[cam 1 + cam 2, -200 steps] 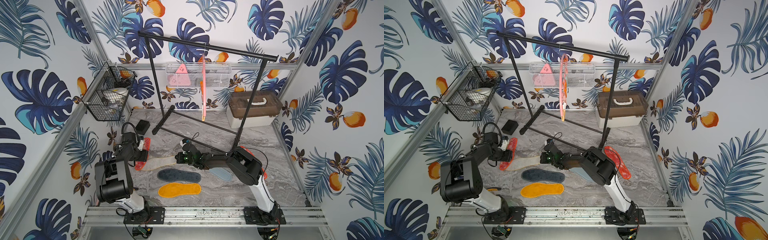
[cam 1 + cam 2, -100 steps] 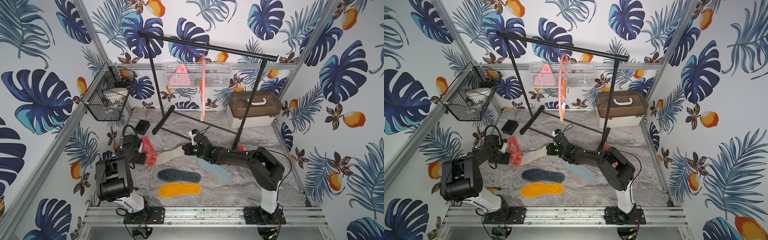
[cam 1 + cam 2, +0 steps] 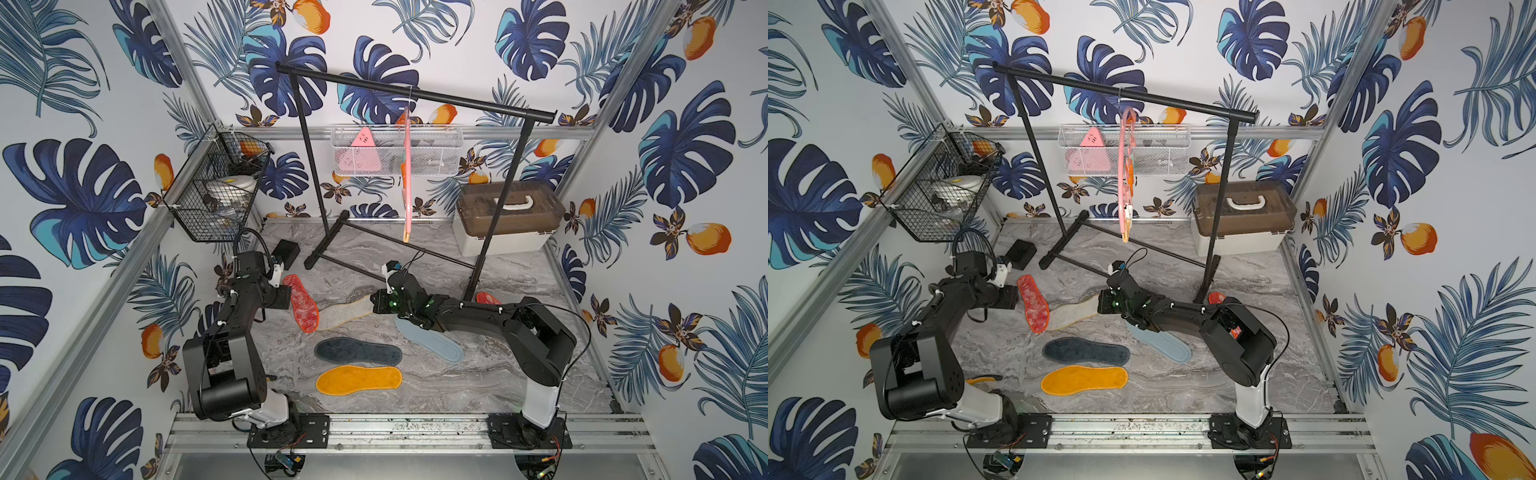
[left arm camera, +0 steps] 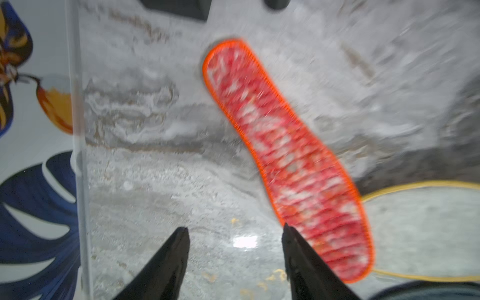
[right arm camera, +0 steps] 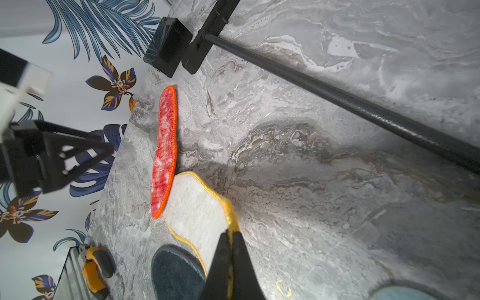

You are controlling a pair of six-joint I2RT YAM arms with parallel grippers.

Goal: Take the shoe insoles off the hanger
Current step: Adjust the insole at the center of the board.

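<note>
Several shoe insoles lie on the marble table: red mesh (image 3: 302,306) (image 4: 285,155), cream with a yellow edge (image 3: 345,313) (image 5: 197,213), navy (image 3: 357,352), orange (image 3: 359,379) and light blue (image 3: 432,343). Another red one (image 3: 487,297) peeks out behind my right arm. The red mesh insole overlaps the cream one's end. My left gripper (image 4: 235,228) (image 3: 1013,301) hovers open beside the red mesh insole, holding nothing. My right gripper (image 5: 232,233) (image 3: 374,305) is shut on the cream insole's yellow edge. The pink hanger (image 3: 407,174) (image 3: 1124,174) hangs edge-on from the rail.
The black garment rail (image 3: 415,93) stands across the back, its foot bar (image 5: 337,104) just beyond my right gripper. A brown-lidded box (image 3: 507,218) sits back right, a small black block (image 3: 286,252) back left. A wire basket (image 3: 216,195) hangs on the left wall.
The red mesh insole beside my left gripper has turned and shifted right on the table. My right arm has lifted and moved right, uncovering the light blue insole, and has drawn the cream insole a little to the right.
</note>
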